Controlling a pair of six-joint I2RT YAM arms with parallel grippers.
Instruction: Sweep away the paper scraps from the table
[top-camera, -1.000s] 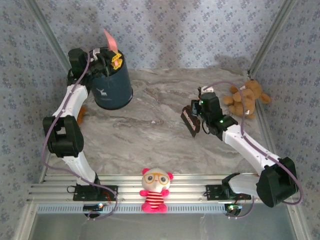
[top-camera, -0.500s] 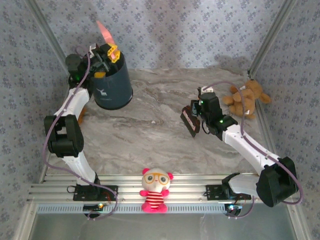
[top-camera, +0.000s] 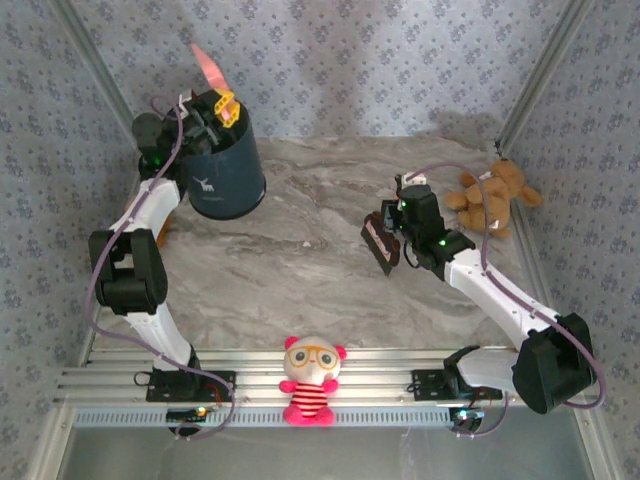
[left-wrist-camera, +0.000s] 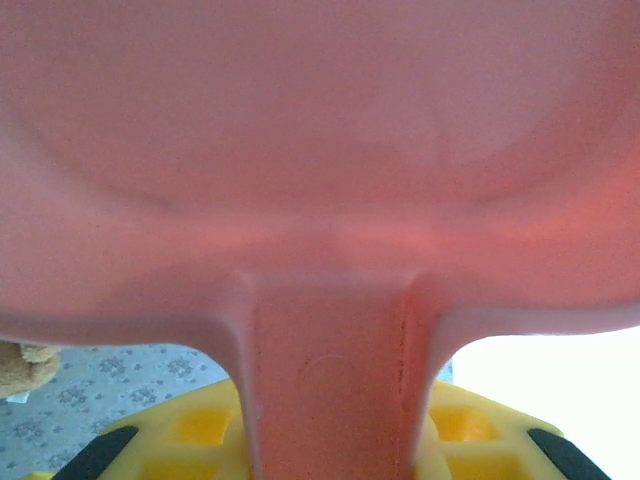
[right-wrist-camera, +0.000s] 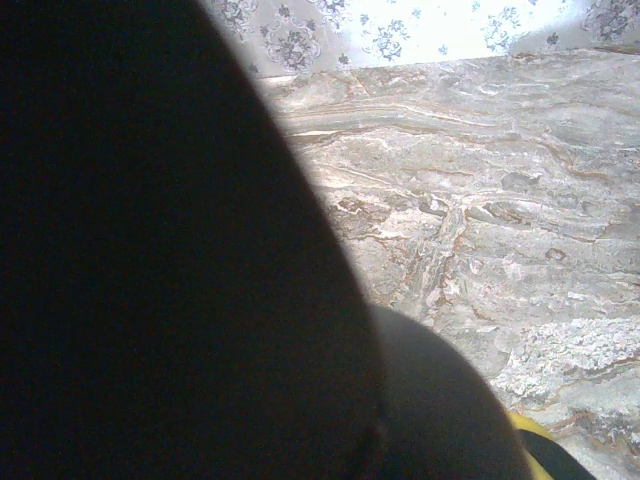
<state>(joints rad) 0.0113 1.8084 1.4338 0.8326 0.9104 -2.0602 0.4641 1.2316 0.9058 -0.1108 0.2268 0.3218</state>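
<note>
With right tool (top-camera: 395, 232) clamped on dark bristled brush (top-camera: 377, 243), hovers over grey-white marbled bench (top-camera: 300, 265). Farther off, grips pink plastic dustpan (top-camera: 207, 62) by its handle in left tool (top-camera: 215, 110), pan rising from tool, navy round bucket (top-camera: 228, 175) directly beneath. Probably holds paper scraps, hidden inside.

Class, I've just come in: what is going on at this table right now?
The left gripper holds a pink dustpan by its handle, raised and tilted above the dark blue bin at the far left, seemingly emptying it. The right gripper holds a dark brush over the middle right of the table. A teddy bear lies at the right edge, and a doll sits on the front rail.
</note>
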